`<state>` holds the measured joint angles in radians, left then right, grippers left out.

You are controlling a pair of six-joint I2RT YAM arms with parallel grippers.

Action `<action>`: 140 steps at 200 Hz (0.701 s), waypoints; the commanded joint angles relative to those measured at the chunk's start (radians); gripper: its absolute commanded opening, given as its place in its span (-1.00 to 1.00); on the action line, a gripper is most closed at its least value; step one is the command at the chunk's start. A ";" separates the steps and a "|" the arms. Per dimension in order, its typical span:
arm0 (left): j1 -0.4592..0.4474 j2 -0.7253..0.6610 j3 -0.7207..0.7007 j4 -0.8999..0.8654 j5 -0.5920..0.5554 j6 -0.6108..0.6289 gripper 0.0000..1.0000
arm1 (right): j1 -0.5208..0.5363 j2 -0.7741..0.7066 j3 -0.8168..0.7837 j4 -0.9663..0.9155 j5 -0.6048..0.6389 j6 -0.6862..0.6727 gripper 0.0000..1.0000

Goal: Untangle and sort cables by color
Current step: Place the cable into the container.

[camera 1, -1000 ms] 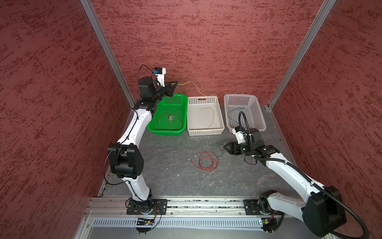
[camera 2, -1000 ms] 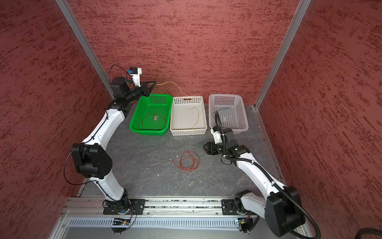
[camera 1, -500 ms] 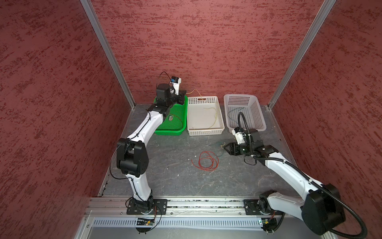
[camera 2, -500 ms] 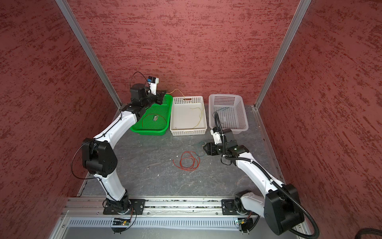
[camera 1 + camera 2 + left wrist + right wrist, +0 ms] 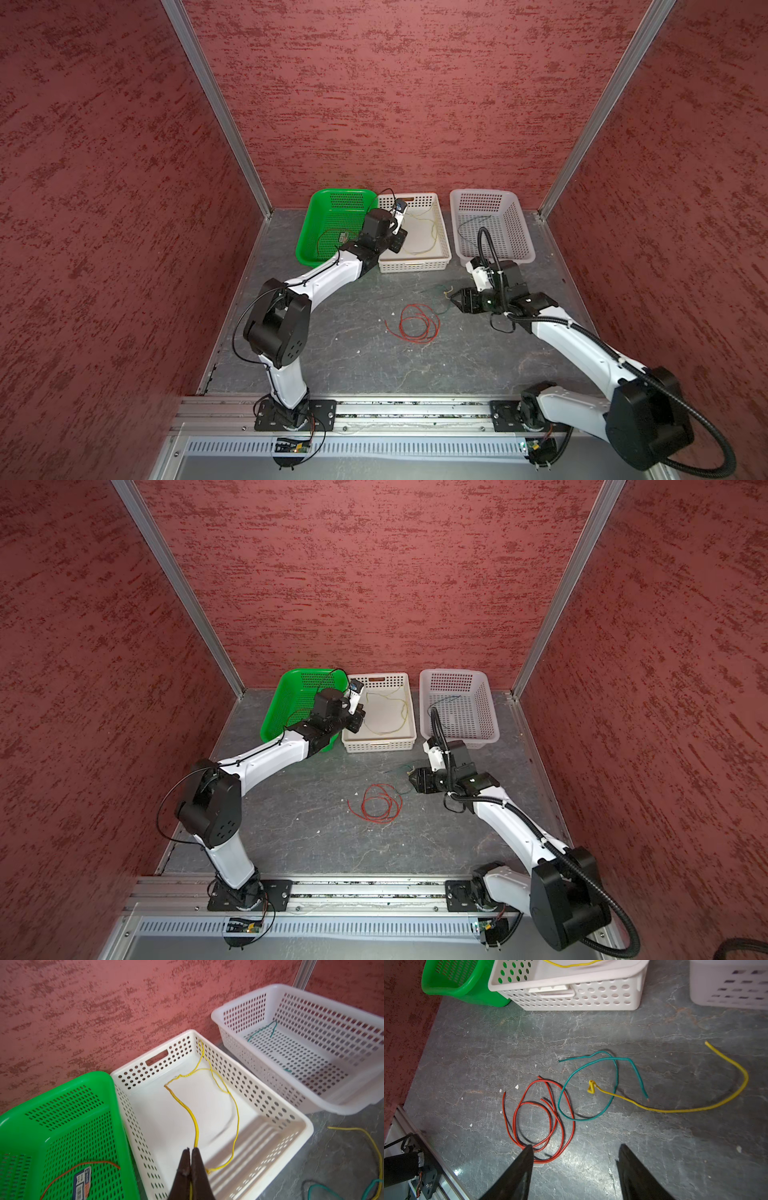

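My left pincer (image 5: 190, 1154) is clamped on the yellow cable (image 5: 188, 1109), which trails into the middle white basket (image 5: 308, 1126) — next I let go. Right pincer (image 5: 575, 1147) spread wide above the tabletop (image 5: 477, 1043), red cable (image 5: 574, 1124) and teal cable (image 5: 616, 1076) overlapping below — unsorted

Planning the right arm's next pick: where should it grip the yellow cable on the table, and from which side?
Probably the yellow cable on its long free arc, from straight above, jaws across it: that stretch lies alone, clear of the teal cable crossing its kinked end.
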<state>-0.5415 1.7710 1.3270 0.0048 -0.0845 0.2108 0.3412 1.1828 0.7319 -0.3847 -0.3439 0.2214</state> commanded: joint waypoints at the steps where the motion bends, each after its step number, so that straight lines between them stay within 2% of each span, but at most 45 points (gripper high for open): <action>1: -0.038 -0.045 -0.045 0.008 -0.089 0.014 -1.00 | -0.008 0.007 -0.009 0.040 0.006 -0.001 0.30; 27: -0.069 -0.031 -0.084 -0.009 -0.122 -0.021 -1.00 | -0.008 0.015 -0.011 0.055 -0.001 0.001 0.30; 67: -0.089 0.020 -0.069 -0.063 -0.171 -0.049 -1.00 | -0.008 0.008 -0.018 0.053 -0.001 -0.001 0.29; 107: -0.070 0.098 0.009 -0.124 -0.153 -0.083 -1.00 | -0.008 0.004 -0.024 0.059 -0.002 0.004 0.29; 124: -0.057 0.125 0.052 -0.155 -0.123 -0.095 -0.80 | -0.008 0.002 -0.022 0.055 -0.001 0.007 0.29; 140: -0.036 0.135 0.081 -0.164 -0.077 -0.114 -0.41 | -0.008 -0.005 -0.020 0.050 0.002 0.007 0.29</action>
<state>-0.6014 1.8908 1.3552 -0.1173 -0.2268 0.1417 0.3412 1.1954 0.7155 -0.3553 -0.3447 0.2291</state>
